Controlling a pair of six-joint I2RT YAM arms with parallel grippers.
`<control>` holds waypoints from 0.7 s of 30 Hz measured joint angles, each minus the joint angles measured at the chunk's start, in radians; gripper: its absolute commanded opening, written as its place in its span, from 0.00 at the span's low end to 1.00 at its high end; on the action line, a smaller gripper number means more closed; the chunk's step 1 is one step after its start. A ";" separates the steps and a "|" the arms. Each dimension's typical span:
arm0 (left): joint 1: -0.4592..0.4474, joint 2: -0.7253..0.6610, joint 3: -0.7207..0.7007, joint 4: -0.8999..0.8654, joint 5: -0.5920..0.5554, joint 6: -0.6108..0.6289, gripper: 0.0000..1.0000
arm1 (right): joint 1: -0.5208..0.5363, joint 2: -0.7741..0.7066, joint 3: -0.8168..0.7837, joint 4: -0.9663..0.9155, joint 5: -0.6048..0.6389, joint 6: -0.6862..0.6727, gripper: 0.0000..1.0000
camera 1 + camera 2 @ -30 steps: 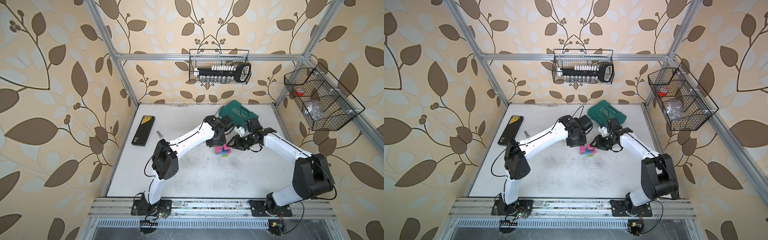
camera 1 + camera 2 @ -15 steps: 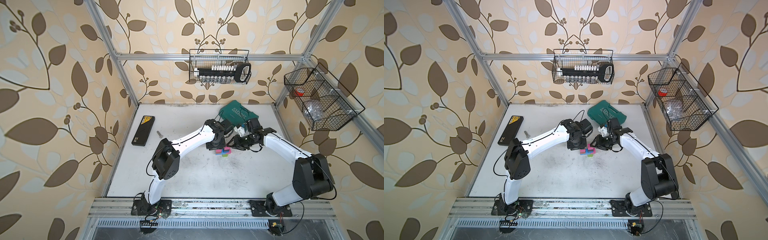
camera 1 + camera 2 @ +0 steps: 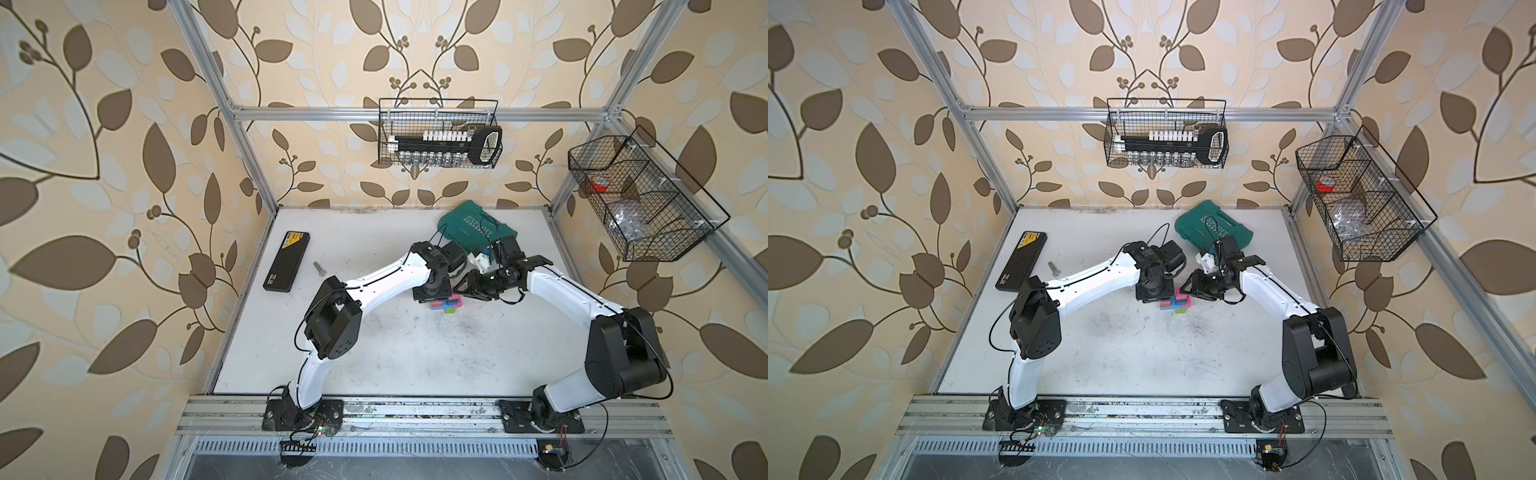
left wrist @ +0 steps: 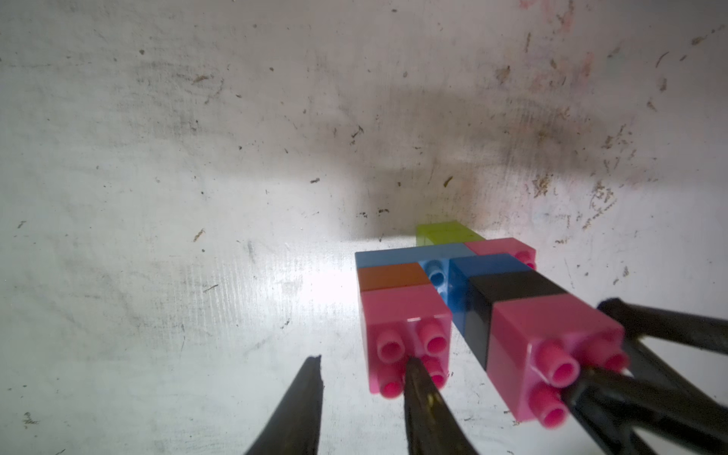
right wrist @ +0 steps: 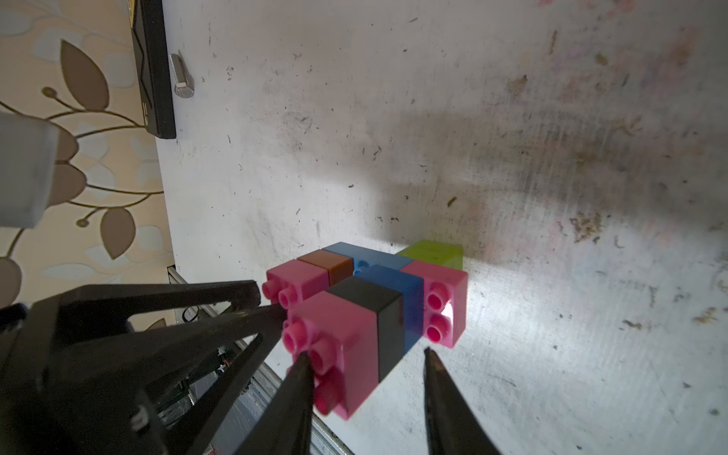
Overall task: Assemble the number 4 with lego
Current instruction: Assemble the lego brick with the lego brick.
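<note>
The lego figure, the number 4 [image 3: 448, 305] [image 3: 1177, 304], stands upright on the white table [image 3: 395, 357], built of pink, orange, blue, black and lime green bricks [image 4: 453, 272] [image 5: 374, 299]. My left gripper [image 4: 362, 360] [image 3: 432, 296] is open over bare table, and one fingertip [image 4: 411, 370] touches the studs of a pink end brick [image 4: 405, 315]. My right gripper [image 5: 365, 352] [image 3: 459, 289] is open too. One of its fingertips [image 5: 303, 360] rests on the studs of the other pink end brick [image 5: 338, 335], and the second stands clear of the figure.
A teal tool case [image 3: 469, 226] lies just behind both wrists. A flat black box [image 3: 286, 262] and a metal bolt [image 3: 319, 267] sit at the far left. Wire baskets hang on the back wall [image 3: 438, 137] and the right wall [image 3: 636, 199].
My left gripper has come forward and down to the figure's far-left end and now covers part of it in the top views. The right arm has barely moved.
</note>
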 measured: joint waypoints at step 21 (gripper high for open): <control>0.001 -0.007 -0.023 0.025 0.017 0.000 0.36 | 0.000 0.000 0.000 0.000 0.000 0.000 0.40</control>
